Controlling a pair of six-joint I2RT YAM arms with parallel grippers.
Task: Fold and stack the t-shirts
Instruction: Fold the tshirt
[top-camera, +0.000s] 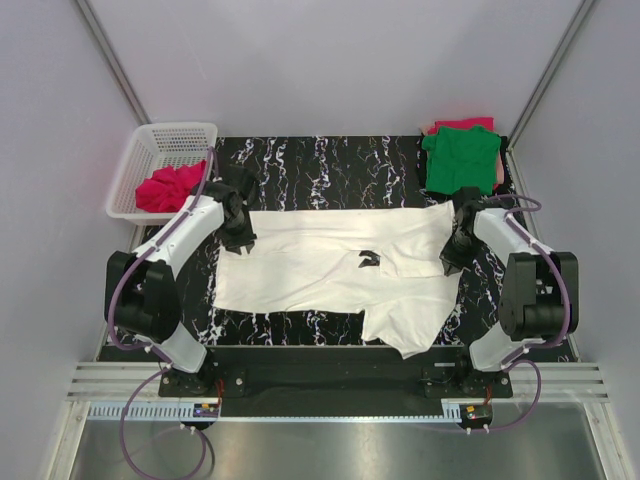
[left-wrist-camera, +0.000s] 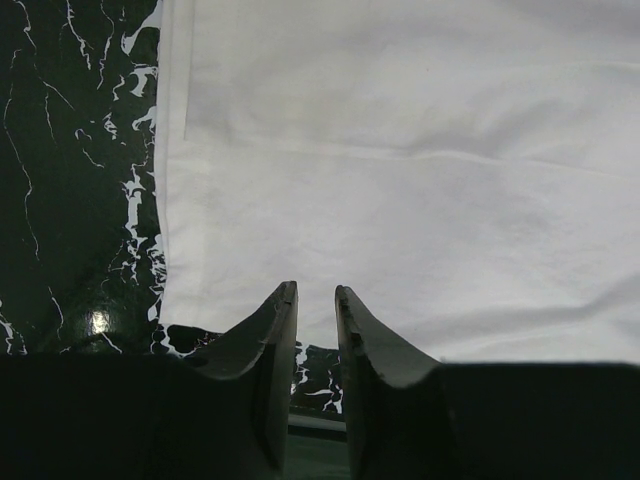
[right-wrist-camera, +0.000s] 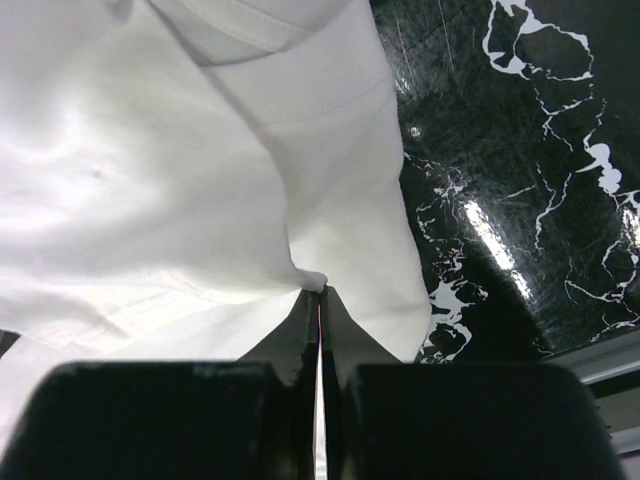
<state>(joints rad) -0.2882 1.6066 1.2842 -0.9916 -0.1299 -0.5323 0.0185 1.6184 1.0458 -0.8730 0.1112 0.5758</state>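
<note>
Pinching white shirt (top-camera: 330, 265) at its right edge, right fingers (right-wrist-camera: 318, 300) pressed together on cloth. Left fingers (top-camera: 240, 240) slightly parted at left hem, nothing visibly held. Shirt lies spread mid surface (top-camera: 300, 160). Soft, light, floppy, so take hems or corners.

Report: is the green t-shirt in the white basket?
No, the green t-shirt lies at the far right; the basket holds the pinkish-red t-shirt.
</note>
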